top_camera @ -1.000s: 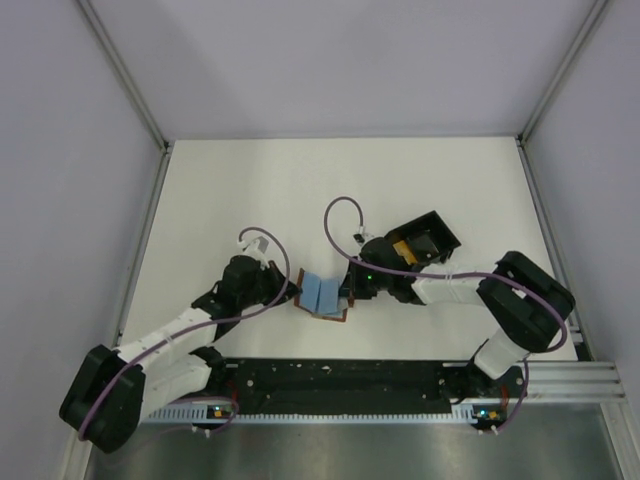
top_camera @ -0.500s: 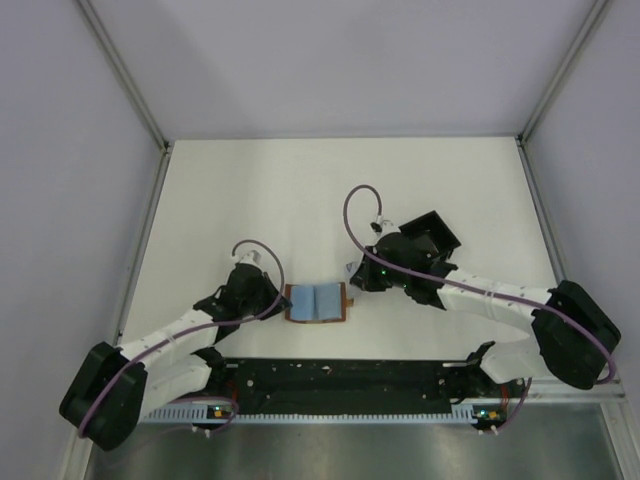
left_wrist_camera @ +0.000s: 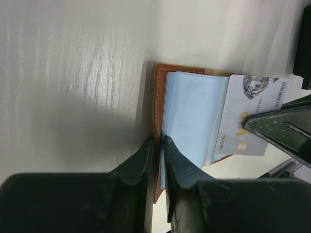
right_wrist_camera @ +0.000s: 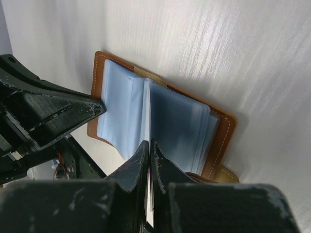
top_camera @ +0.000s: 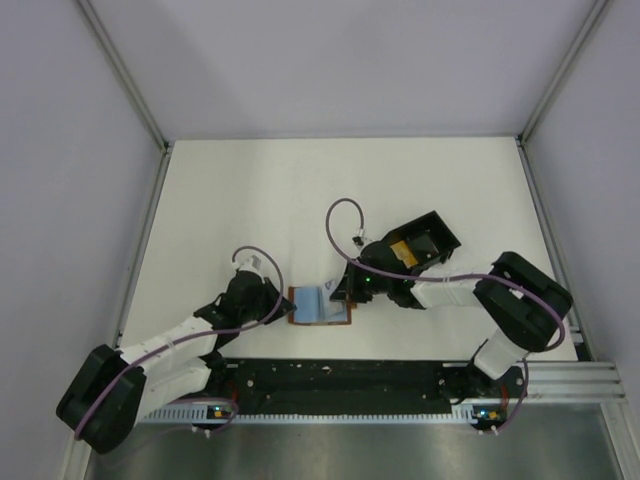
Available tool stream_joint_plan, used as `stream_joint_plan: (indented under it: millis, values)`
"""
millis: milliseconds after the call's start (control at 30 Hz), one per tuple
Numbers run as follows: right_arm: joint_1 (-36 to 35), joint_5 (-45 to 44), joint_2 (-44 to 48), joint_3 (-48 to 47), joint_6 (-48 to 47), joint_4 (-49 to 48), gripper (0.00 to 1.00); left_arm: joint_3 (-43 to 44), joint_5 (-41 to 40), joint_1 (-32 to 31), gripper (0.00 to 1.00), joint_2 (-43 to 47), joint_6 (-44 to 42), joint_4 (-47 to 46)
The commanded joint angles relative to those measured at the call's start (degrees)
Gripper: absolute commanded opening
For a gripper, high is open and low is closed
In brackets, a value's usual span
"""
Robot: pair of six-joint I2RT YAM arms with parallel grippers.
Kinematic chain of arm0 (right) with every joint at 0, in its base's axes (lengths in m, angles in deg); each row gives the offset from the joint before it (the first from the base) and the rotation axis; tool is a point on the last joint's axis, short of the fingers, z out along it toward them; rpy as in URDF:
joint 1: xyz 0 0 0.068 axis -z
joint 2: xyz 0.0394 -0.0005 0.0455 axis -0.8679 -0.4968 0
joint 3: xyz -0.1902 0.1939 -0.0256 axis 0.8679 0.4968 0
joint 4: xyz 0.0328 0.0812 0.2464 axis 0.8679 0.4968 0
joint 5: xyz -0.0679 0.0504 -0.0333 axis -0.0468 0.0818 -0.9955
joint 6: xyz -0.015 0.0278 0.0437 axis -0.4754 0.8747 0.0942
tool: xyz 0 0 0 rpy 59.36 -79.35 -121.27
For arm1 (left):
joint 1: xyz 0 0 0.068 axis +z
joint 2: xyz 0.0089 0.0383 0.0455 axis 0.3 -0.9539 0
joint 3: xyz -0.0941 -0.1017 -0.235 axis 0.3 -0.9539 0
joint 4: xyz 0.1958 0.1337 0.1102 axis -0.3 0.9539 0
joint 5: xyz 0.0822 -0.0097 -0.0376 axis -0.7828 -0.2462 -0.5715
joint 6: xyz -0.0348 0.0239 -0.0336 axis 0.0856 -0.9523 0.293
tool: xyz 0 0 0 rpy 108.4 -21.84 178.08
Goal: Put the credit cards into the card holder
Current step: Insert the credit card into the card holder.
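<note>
The right arm has folded back at the elbow since half a second ago. Its gripper has come left and nearer, from beside the holder to over the holder's right half.

The right gripper's (right_wrist_camera: 148, 143) jaws are clenched on a pale card (left_wrist_camera: 252, 116), held edge-on over the middle fold. The card's left edge meets the blue sleeves (right_wrist_camera: 121, 111), but I cannot tell whether it sits inside a pocket.

The left gripper's (left_wrist_camera: 159, 141) jaws are slightly open around the left edge of the holder (top_camera: 318, 305), with the brown cover between them.

The holder lies open on the table (top_camera: 250, 200), close to the near edge, between the two grippers. Further right and farther back stands a black box (top_camera: 432, 238) with a tan card (top_camera: 401, 247) in it.
</note>
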Motion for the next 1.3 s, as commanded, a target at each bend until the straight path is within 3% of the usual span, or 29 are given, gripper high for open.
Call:
stream_joint_plan:
  millis: [0, 133, 233, 333, 467, 633, 900, 1267]
  values:
    - [-1.3, 2.0, -2.1, 1.0, 3.5, -7.1, 0.0, -1.7, -0.7, -0.5, 0.17, 0.7, 1.0, 0.5]
    - [-1.4, 5.1, -4.1, 4.4, 7.9, -17.0, 0.0, -2.3, -0.7, -0.6, 0.24, 0.7, 1.6, -0.2]
    - [-1.7, 5.8, -5.6, 3.6, 9.0, -15.8, 0.0, -2.3, -0.8, -0.7, 0.36, 1.4, 1.6, 0.1]
    - [-1.9, 5.6, -6.3, 4.5, 10.7, -17.9, 0.0, -2.6, -1.1, -0.7, 0.39, 2.2, 1.8, 0.2]
    - [-1.8, 5.9, -6.7, 4.7, 11.8, -19.8, 0.0, -2.9, -1.2, -0.8, 0.35, 2.9, 1.7, 0.5]
    - [-1.9, 6.1, -6.4, 4.7, 11.8, -20.1, 0.0, -3.0, -1.5, -0.8, 0.21, 3.0, 1.6, 0.5]
    - [-1.8, 2.3, -0.3, 4.4, 8.3, -13.9, 0.0, -2.9, -1.6, -0.8, 0.2, 2.9, 1.7, 0.8]
    - [-1.9, 6.9, -7.1, 2.3, 9.0, -18.0, 0.0, -2.8, -1.5, -0.9, 0.2, 2.9, 1.6, 0.5]
